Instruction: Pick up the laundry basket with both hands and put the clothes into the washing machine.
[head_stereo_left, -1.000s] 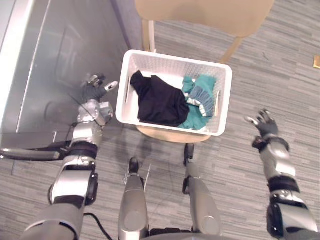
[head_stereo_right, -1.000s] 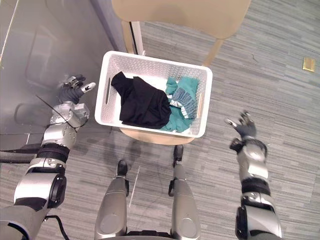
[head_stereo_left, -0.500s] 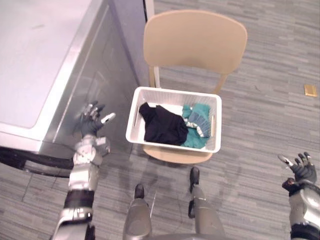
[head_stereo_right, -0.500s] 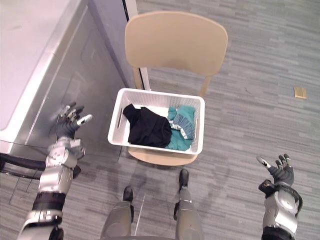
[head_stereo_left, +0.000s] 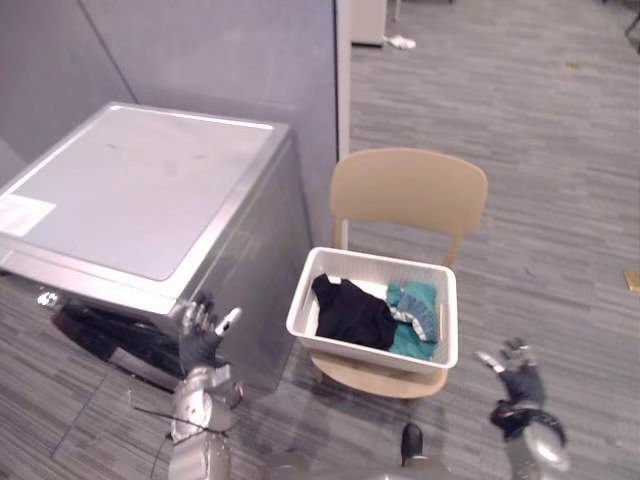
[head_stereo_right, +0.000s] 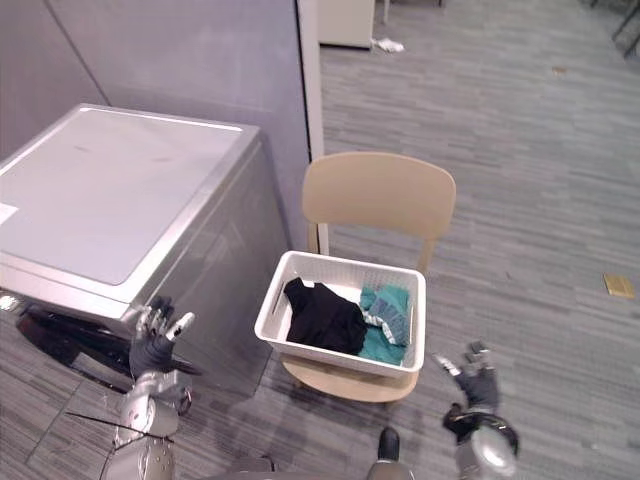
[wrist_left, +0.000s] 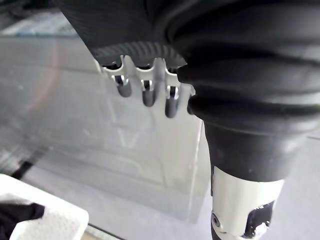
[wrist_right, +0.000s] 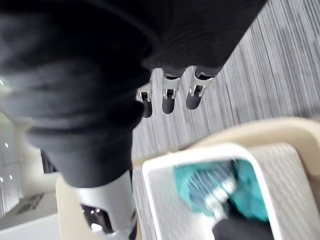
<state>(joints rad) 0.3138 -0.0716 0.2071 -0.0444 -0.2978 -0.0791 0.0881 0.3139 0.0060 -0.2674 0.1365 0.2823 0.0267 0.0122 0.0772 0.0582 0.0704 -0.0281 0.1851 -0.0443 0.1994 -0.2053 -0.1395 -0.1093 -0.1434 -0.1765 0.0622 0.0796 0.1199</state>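
The basket (head_stereo_left: 360, 350) of clothes (head_stereo_left: 352, 315) sits on a chair (head_stereo_left: 408, 195) beside the washing machine (head_stereo_left: 130, 190). The left hand (head_stereo_left: 200, 340) and right hand (head_stereo_left: 518, 380) flank it, both released and empty.

- The grey striped carpet floor (head_stereo_left: 560, 150) spreads out in front of me.
- A tan chair (head_stereo_left: 408, 190) stands on it ahead of me, with its seat towards me.
- On the chair's seat sits the white laundry basket (head_stereo_left: 375, 350). It covers most of the seat, and only the front edge shows beneath it.
- The silver washing machine (head_stereo_left: 130, 190) stands on the floor just to the left of the chair.
- A small tan square piece (head_stereo_right: 617, 285) lies on the floor well off to my right.
- Something small and white (head_stereo_left: 400, 42) lies on the floor far beyond the chair.
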